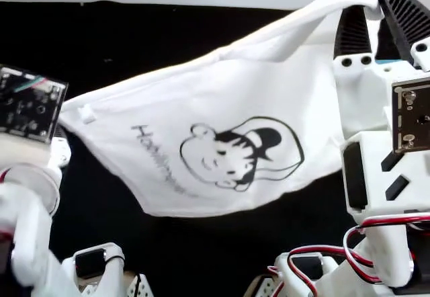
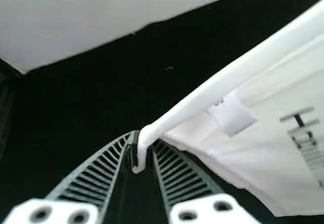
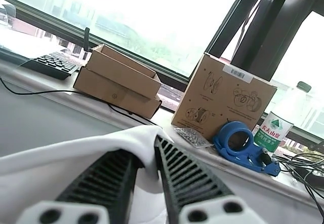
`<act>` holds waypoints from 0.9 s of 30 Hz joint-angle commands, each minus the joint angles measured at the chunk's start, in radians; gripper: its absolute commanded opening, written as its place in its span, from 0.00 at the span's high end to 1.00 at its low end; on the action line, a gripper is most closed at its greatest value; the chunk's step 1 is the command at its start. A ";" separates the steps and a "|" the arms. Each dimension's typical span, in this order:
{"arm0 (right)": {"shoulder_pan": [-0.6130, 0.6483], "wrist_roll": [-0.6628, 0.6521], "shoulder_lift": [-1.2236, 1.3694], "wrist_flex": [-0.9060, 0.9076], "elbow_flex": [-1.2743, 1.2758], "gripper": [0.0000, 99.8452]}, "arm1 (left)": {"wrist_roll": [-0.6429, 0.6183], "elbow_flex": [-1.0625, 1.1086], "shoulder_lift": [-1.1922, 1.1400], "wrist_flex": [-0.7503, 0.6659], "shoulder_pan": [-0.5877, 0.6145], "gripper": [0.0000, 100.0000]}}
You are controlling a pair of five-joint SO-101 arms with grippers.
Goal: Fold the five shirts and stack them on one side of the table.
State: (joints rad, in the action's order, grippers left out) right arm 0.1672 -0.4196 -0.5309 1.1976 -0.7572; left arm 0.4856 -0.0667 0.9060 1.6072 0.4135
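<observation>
Black table (image 1: 134, 35) below. You have the white shirt (image 1: 222, 156) hanging in the air between both arms: left gripper (image 2: 135, 155) clamped on its edge, right gripper (image 3: 151, 150) pinching another part. Likely spread taut for laying flat.

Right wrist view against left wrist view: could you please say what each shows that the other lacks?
The right wrist view adds cardboard boxes, a keyboard, a blue tape dispenser and a bottle by a window. The left wrist view adds the black table and a sewn-in label. Shared: the white shirt, pinched by the right end effector and the left end effector.
</observation>
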 commanded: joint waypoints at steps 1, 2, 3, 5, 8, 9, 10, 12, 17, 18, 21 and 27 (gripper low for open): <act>-0.013 -0.009 -0.013 -0.013 -0.007 0.99 | -0.009 -0.007 0.016 -0.023 -0.004 0.99; -0.013 -0.009 -0.015 0.005 -0.010 0.99 | -0.009 -0.024 0.035 -0.023 -0.004 0.99; -0.013 -0.009 -0.018 0.022 -0.010 0.99 | -0.009 -0.044 0.056 -0.025 -0.004 0.99; -0.012 -0.009 -0.047 0.065 -0.005 0.99 | -0.009 -0.091 0.108 -0.025 -0.004 0.99; -0.012 -0.009 -0.097 0.117 -0.002 0.99 | -0.009 -0.145 0.185 -0.021 -0.004 0.99; -0.012 -0.009 -0.114 0.130 -0.002 0.99 | -0.008 -0.154 0.208 -0.020 -0.004 0.99; -0.012 -0.009 -0.136 0.142 -0.002 0.99 | -0.008 -0.160 0.232 -0.018 -0.004 0.99; -0.012 -0.009 -0.177 0.162 -0.001 0.99 | -0.008 -0.163 0.278 -0.020 -0.004 0.99; -0.012 -0.009 -0.239 0.173 -0.001 0.99 | -0.008 -0.163 0.352 -0.025 0.015 0.99; -0.012 -0.009 -0.242 0.173 -0.001 0.99 | -0.008 -0.163 0.358 -0.025 0.030 0.99; -0.007 -0.005 -0.232 0.173 0.008 0.99 | -0.006 -0.154 0.358 -0.041 0.059 0.99; 0.022 0.017 -0.093 0.127 0.226 0.99 | -0.008 0.051 0.300 -0.123 0.061 0.99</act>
State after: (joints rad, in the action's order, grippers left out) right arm 0.1672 -0.4196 -0.7089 1.3633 -0.6314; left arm 0.4856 -0.1189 1.2635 1.5443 0.4657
